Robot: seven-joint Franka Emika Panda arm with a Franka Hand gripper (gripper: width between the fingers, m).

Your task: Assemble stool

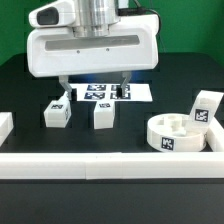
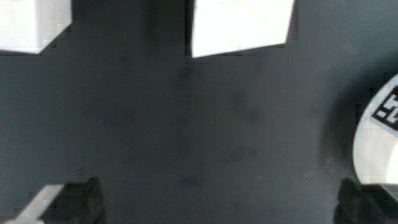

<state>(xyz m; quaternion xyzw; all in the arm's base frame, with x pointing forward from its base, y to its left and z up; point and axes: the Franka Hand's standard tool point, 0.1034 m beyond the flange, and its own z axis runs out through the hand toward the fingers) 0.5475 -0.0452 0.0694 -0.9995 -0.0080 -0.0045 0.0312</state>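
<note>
- Above the middle of the black tabletop point(image 1: 25, 95) I have the white two-finger gripper point(image 1: 95, 92) hanging straight down, its broad white body filling the upper part of the exterior view.
- Its dark fingers point(image 2: 71, 200) are spread wide with nothing between them; in the wrist view only bare table shows in the gap.
- The fingertips sit low, over bare table, well nearer than the marker board point(image 1: 105, 94), a thin flat white sheet printed with black tags on the far side of the table.
- The surface is matte black, and a green wall point(image 1: 195, 40) stands behind it.
- A long white border rail point(image 1: 100, 165) runs across the near edge, and another white piece point(image 1: 5, 125) shows at the exterior view's left.
- Two short blocky white stool legs lie just farther back than the fingers: one leg point(image 1: 57, 112) toward the exterior view's left, a second leg point(image 1: 103, 116) beside it, apart from each other.
- The round thick white disc seat point(image 1: 175, 135) rests at the exterior view's right, near the rail, sockets up; its rim point(image 2: 377, 130) shows in the wrist view.
- A third tagged leg point(image 1: 207, 108) stands upright at the seat's far right edge; I cannot tell whether it sits in a socket or behind the seat.
</note>
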